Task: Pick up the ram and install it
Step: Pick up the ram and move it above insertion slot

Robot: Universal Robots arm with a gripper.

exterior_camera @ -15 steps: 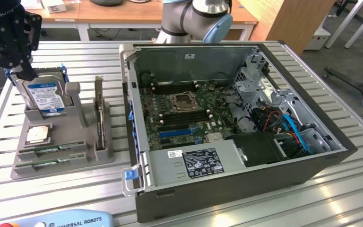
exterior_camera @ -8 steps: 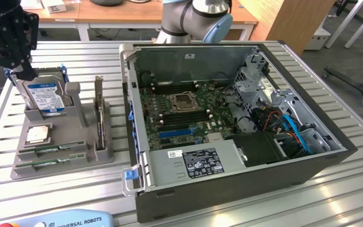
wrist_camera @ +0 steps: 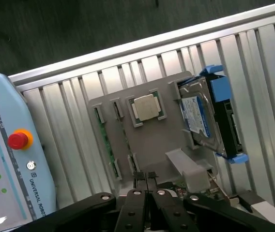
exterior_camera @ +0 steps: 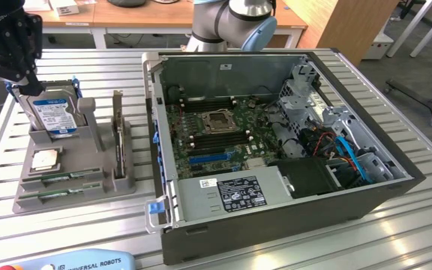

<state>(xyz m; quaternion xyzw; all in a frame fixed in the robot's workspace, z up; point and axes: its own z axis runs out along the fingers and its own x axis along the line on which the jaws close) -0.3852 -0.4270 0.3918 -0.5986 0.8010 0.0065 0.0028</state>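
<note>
Two green ram sticks point(exterior_camera: 60, 179) lie on edge in slots at the front of a grey holder point(exterior_camera: 88, 194) on the exterior view's left. In the wrist view one ram stick point(wrist_camera: 106, 140) shows as a thin green strip in the holder point(wrist_camera: 152, 140). My gripper point(wrist_camera: 145, 177) hangs above the holder, its fingers pressed together with nothing between them. In the exterior view the gripper point(exterior_camera: 28, 87) hovers high over the holder's back end, near the hard drive. The open computer case point(exterior_camera: 351, 185) holds the motherboard point(exterior_camera: 216, 126) with its long slots.
The holder also carries a silver hard drive with a blue label point(exterior_camera: 54, 115), a square processor chip point(exterior_camera: 45, 160) and a dark expansion card point(exterior_camera: 117, 132) standing on edge. A light-blue teach pendant point(exterior_camera: 73, 261) lies at the slatted table's front edge. The arm's base point(exterior_camera: 231, 22) stands behind the case.
</note>
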